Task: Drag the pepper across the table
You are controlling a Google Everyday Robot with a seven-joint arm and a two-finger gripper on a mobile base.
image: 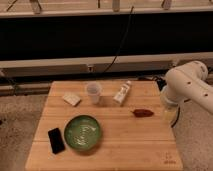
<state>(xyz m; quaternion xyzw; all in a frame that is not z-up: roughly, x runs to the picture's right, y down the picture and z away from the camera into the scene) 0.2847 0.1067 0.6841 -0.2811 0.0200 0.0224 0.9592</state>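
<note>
Pepper on table, carton behind, green bowl left; hand beside, grip unclear.

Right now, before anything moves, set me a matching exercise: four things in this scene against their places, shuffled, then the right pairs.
1. pepper
2. green bowl
3. black phone
4. gripper

A. by the front left corner of the table
B. hanging at the table's right edge
C. on the wood, near the right edge
D. just right of the phone

Pairs: 1-C, 2-D, 3-A, 4-B

Pincer right of table; lane between carton, bowl.
</note>
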